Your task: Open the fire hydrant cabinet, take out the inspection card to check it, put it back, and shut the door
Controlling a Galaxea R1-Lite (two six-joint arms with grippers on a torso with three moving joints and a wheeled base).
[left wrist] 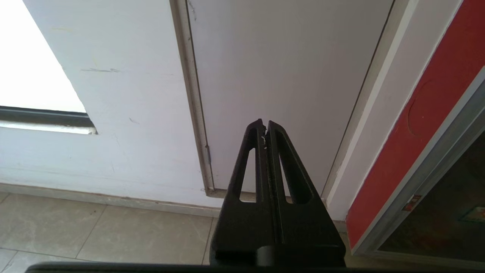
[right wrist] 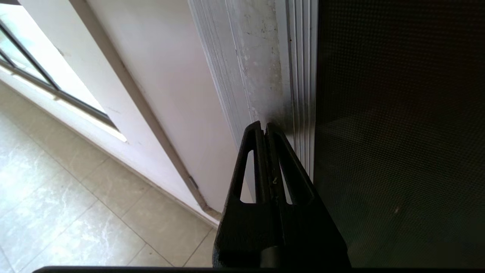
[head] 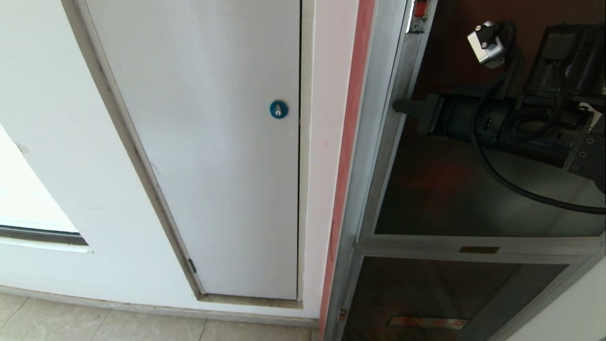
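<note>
- The door point(head: 473, 189), dark tinted glass in a silver frame, fills the right part of the head view and looks shut against the cabinet point(head: 374, 142); the glass reflects a reddish glow.
- The right gripper point(head: 400, 106) reaches in from the right, across the dark glass, and its tip lies at the door's silver frame edge on the side nearest the white panel point(head: 213, 142).
- In the right wrist view the right gripper's point(right wrist: 264, 127) two fingers point(right wrist: 255, 151) are pressed together with nothing between them, and their tips lie right at the ribbed silver frame point(right wrist: 295, 76); whether they touch it I cannot tell.
- In that same view the dark glass of the door point(right wrist: 398, 132) lies just beside the fingers, on the far side of the frame from the white wall point(right wrist: 170, 76).
- A narrow red strip point(head: 352, 118) runs along the wall just outside the cabinet's frame, between the frame and the white panel.
- The white panel carries a blue round lock point(head: 279, 109), well apart from the right gripper.
- The left gripper point(left wrist: 264, 125) shows only in its own wrist view, fingers closed together and holding nothing, pointing toward the lower part of the white panel point(left wrist: 284, 76), apart from the door.
- Below the door sits a smaller dark glass panel point(head: 450, 293) in the same silver framing.
- The inspection card is not seen in any view.
- Beige floor tiles point(head: 94, 322) run along the foot of the wall beneath the white panel.
</note>
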